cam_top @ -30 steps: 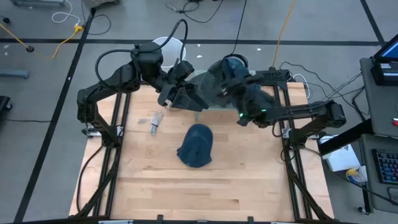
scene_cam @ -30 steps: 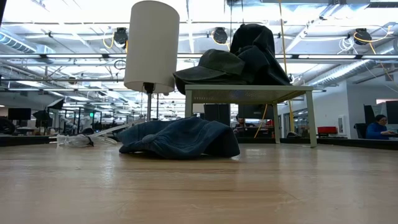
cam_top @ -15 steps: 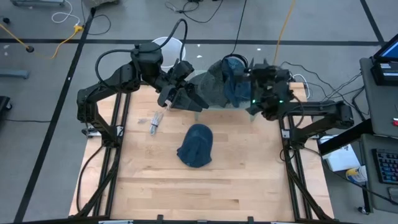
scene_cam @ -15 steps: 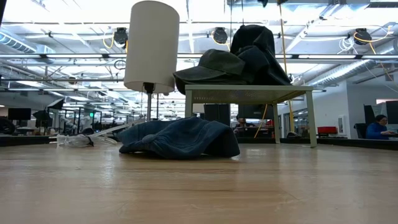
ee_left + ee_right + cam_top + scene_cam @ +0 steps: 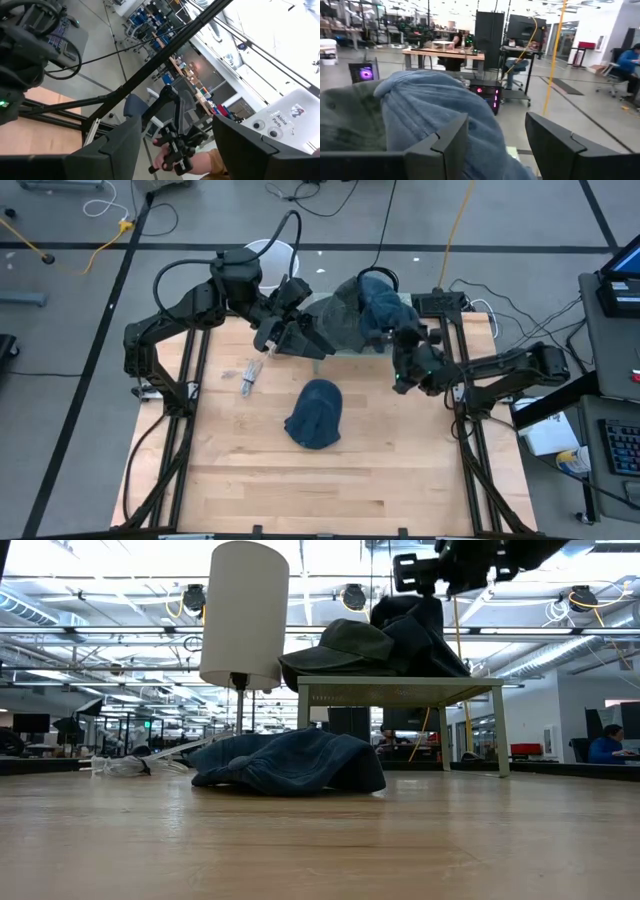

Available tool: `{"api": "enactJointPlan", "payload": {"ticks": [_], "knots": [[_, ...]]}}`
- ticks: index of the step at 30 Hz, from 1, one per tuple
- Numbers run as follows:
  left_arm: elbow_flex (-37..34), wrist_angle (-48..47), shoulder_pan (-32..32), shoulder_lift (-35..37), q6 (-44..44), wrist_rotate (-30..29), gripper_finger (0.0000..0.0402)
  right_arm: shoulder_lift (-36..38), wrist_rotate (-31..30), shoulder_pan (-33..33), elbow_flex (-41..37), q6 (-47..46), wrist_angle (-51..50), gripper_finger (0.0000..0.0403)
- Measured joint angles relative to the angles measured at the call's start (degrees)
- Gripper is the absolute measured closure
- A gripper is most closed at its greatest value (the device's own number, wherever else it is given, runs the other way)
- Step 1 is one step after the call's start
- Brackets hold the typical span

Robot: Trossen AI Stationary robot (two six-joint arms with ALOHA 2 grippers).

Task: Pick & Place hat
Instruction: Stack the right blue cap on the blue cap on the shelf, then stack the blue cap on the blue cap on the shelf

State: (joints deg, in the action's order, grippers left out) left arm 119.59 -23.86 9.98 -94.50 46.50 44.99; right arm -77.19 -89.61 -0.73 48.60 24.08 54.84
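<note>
A dark blue hat [image 5: 316,413] lies crown up on the wooden table's middle [image 5: 290,762]. At the far edge stands a small raised shelf [image 5: 400,686]. On it rest a grey-green cap [image 5: 335,320] [image 5: 340,644] and a blue hat [image 5: 380,308] [image 5: 432,112]. My right gripper [image 5: 402,346] [image 5: 497,150] is open and level at the blue hat's near right side, at the low view's top [image 5: 455,560]. My left gripper [image 5: 300,335] [image 5: 175,150] is open and held high by the shelf's left end, with nothing between its fingers. My right gripper stands open right against the blue hat's near side [image 5: 490,145], coming level from the table's near right. Its own fingers hide the hat's lower edge, so I cannot tell whether it touches the hat.
A clear plastic wrapper [image 5: 250,375] lies on the table's left part. A white cylinder [image 5: 243,612] stands behind the far left edge. Bare wood stretches from the dark blue hat to the near edge [image 5: 330,490].
My right gripper has drawn back from over the shelf toward the table's right edge. It has then sunk and rolled, coming down beside the blue hat and into the top of the low view. The blue hat on the shelf has shifted and sunk lower; the other hats have stayed where they were.
</note>
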Motion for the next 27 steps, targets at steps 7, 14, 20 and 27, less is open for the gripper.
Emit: {"api": "enactJointPlan", "payload": {"ticks": [7, 14, 20, 27], "knots": [[0.0, 0.0, 0.1, 0.0, 0.0, 0.0, 0.0148, 0.0, 2.9, 0.9, -1.8, -3.7, 0.2, 0.0213], [0.0, -0.1, 0.1, 0.0, -2.9, 1.5, 0.0158, 0.5, 3.0, 0.9, -0.1, 8.9, 9.2, 0.0213], [0.0, -3.7, -0.3, 0.0, -6.3, 4.1, 0.0156, 2.4, 2.9, 2.5, 1.5, 23.8, 14.9, 0.0213], [0.0, -13.4, -3.9, 0.0, -16.3, -4.7, 0.0161, 8.2, 8.6, 8.1, 1.8, 28.0, 14.8, 0.0213]]}}
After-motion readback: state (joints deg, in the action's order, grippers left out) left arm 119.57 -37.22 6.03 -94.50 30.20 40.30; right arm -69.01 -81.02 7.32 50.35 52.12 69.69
